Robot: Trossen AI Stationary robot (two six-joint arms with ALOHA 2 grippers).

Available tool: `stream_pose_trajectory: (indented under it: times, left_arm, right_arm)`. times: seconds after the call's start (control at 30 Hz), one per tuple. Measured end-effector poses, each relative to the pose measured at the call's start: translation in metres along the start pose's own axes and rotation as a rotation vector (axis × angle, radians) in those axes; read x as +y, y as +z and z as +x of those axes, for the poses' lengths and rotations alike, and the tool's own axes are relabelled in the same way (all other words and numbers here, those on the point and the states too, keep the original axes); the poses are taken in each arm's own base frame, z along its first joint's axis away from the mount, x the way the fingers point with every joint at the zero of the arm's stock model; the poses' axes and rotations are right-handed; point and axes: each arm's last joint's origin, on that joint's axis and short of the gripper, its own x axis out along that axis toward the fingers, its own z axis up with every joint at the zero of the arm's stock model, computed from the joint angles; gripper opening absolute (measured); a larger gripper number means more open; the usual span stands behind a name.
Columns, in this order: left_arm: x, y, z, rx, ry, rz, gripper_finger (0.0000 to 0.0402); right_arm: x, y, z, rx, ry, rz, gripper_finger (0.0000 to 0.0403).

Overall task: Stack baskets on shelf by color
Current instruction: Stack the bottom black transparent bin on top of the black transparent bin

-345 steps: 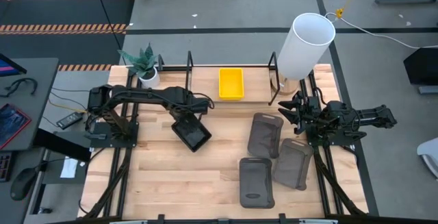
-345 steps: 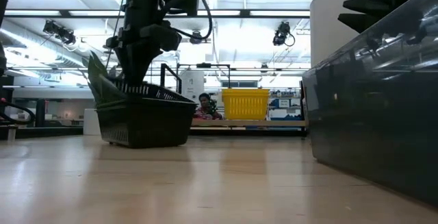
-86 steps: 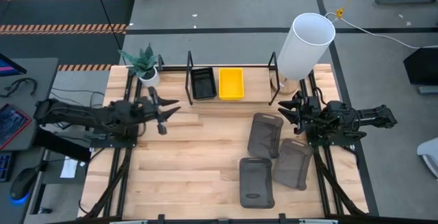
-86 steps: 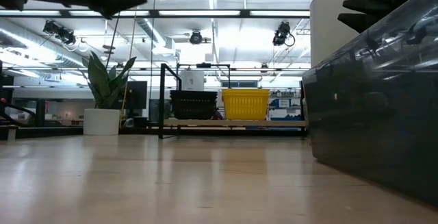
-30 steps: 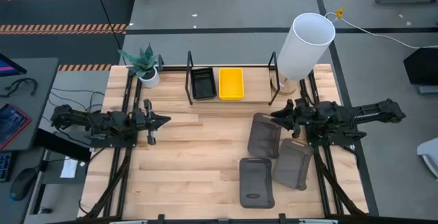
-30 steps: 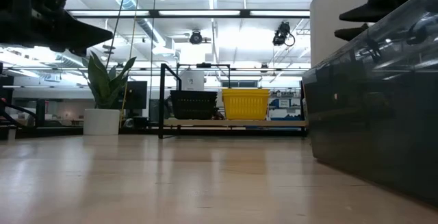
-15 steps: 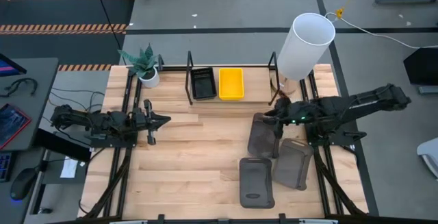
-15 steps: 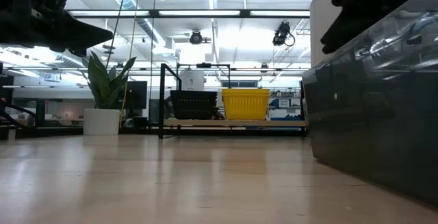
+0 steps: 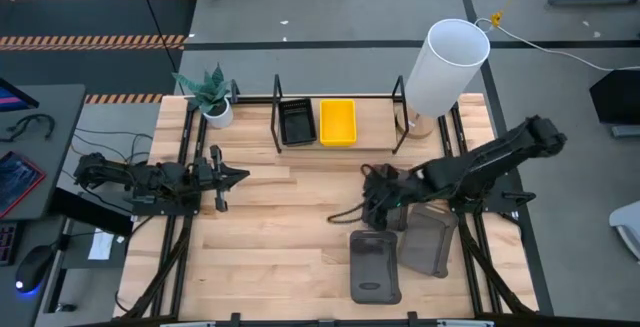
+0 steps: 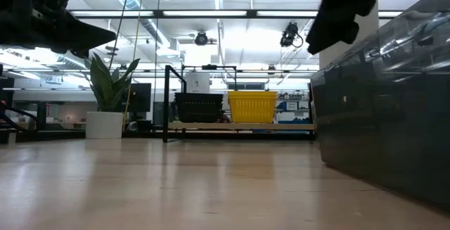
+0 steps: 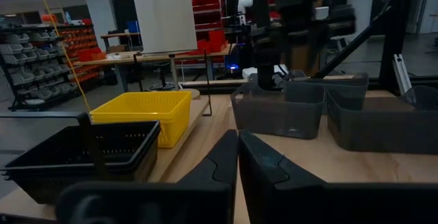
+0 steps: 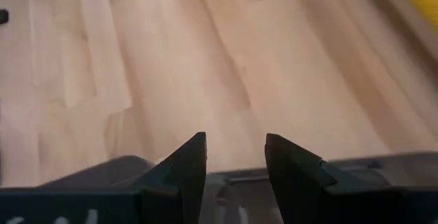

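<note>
On the shelf (image 9: 277,117) at the table's far edge sit a black basket (image 9: 296,122) and a yellow basket (image 9: 337,122), side by side. Three dark grey baskets lie on the table's right half: one (image 9: 388,210) under my right gripper, one (image 9: 375,265) near the front, one (image 9: 430,239) beside it. My right gripper (image 9: 368,199) hangs open over the first grey basket's left end, whose rim (image 12: 239,181) shows just below the fingers. My left gripper (image 9: 226,175) waits shut at the table's left, above the wood.
A tall white cylinder (image 9: 445,62) stands at the shelf's right end and a potted plant (image 9: 212,92) at its left end. Bare wood (image 9: 290,227) lies between the two arms. In the low view the nearest grey basket (image 10: 387,117) fills the right side.
My right gripper has swung from beside the white cylinder toward the table's left and near edge, tipping downward, and now hangs over the left end of the farthest grey basket. Its fingers stay open. The grey baskets have not moved; the black basket, earlier in my left gripper, now sits on the shelf.
</note>
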Motion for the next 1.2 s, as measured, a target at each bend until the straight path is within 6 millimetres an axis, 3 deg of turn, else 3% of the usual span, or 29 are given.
stream_pose_trajectory:
  times: [0.3, 0.5, 1.0, 1.2]
  left_arm:
    - [0.000, 0.000, 0.000, 0.000, 0.000, 0.000, 0.0032]
    - [0.000, 0.000, 0.000, 0.001, 0.000, 0.000, 0.0024]
    - [0.000, 0.000, 0.000, 0.001, 0.000, 0.000, 0.0032]
    - [0.000, 0.000, 0.000, 0.000, 0.000, 0.000, 0.0025]
  right_arm:
    - [0.050, 0.008, 0.016, 0.164, -0.031, -0.125, 0.0155]
    - [0.069, 0.005, 0.029, 0.315, -0.067, -0.221, 0.0155]
    - [0.078, -0.007, 0.066, 0.438, -0.085, -0.421, 0.0154]
    - [0.079, -0.009, 0.070, 0.444, -0.078, -0.423, 0.0117]
